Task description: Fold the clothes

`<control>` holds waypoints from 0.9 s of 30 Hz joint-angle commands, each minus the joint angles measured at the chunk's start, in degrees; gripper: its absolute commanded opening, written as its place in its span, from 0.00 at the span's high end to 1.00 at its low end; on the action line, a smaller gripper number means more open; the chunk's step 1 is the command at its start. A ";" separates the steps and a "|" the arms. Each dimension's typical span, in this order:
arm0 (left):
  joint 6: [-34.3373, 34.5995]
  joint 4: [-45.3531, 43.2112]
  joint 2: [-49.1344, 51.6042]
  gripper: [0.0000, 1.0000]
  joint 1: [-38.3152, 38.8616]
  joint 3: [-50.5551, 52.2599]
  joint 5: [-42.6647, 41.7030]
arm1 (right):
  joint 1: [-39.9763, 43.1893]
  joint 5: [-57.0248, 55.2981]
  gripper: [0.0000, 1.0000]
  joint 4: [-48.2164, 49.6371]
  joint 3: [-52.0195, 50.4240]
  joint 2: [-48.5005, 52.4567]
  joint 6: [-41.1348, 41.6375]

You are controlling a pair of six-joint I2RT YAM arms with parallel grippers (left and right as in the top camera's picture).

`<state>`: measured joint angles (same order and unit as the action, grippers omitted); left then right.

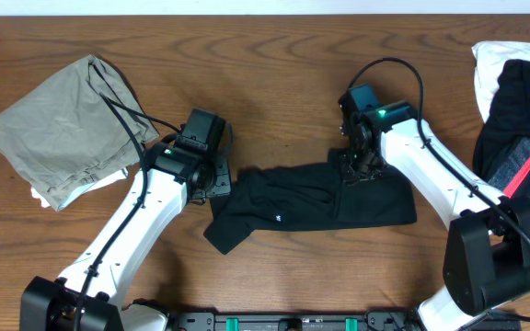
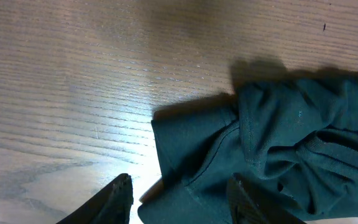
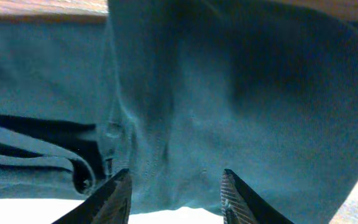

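The tabletop [image 1: 274, 55] is brown wood, smooth, grain showing, with a faint sheen. The black garment [image 1: 311, 198] is soft matt cloth, creased. The olive-grey garment [image 1: 58, 129] is matt cloth too. My right arm's shell [image 1: 431, 170] is smooth white plastic.

The flat wooden table [image 1: 274, 64] is mid-brown with darker grain lines. The crumpled soft black garment [image 1: 311, 198] in the middle of the table is plain, with one tiny white logo mark [image 1: 277, 219]. At the left edge, the folded olive-grey fabric garment [image 1: 63, 129] is unpatterned. At the right edge lie a plain white fabric garment [image 1: 495, 64] and a black fabric garment with a pink-red band [image 1: 523, 119].
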<state>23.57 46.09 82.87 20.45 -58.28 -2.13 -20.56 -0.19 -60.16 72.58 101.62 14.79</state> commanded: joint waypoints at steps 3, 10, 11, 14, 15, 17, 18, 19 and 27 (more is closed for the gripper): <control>-0.33 0.42 -0.15 0.48 -0.28 -0.98 1.11 | 2.67 -3.45 0.55 -0.17 -0.42 -0.24 -0.68; 5.64 2.45 0.09 0.31 -0.28 -0.09 1.07 | 8.09 -5.70 0.53 1.11 -0.44 -0.24 -0.70; 6.40 2.45 0.33 0.29 -0.28 0.22 1.07 | 8.87 -5.57 0.53 1.11 -0.44 -0.24 -0.74; 8.04 1.81 1.68 0.27 -0.28 1.57 0.90 | 10.38 -4.39 0.55 1.25 -0.61 -0.24 -1.70; 8.04 1.20 2.29 0.26 -0.28 2.10 0.02 | 10.47 -3.58 0.55 1.46 -0.76 -0.24 -2.34; 8.04 -0.79 4.15 0.26 -0.31 3.04 -2.49 | 10.45 -2.80 0.55 1.84 -1.29 -0.24 -3.08; 8.04 -1.57 5.20 0.26 -0.31 3.13 -2.86 | 10.34 -2.78 0.55 2.14 -1.73 -0.24 -3.08; 8.02 -2.21 6.10 0.26 -0.31 3.13 -2.82 | 10.29 -2.75 0.55 2.38 -2.12 -0.24 -3.06; 8.04 -4.15 11.72 0.37 -2.73 3.19 -2.84 | 10.43 -2.78 0.55 5.95 -7.17 -0.24 -3.08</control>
<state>31.33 41.89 93.17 18.96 -55.75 -4.75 -9.98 -3.36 -55.09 67.11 101.62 12.53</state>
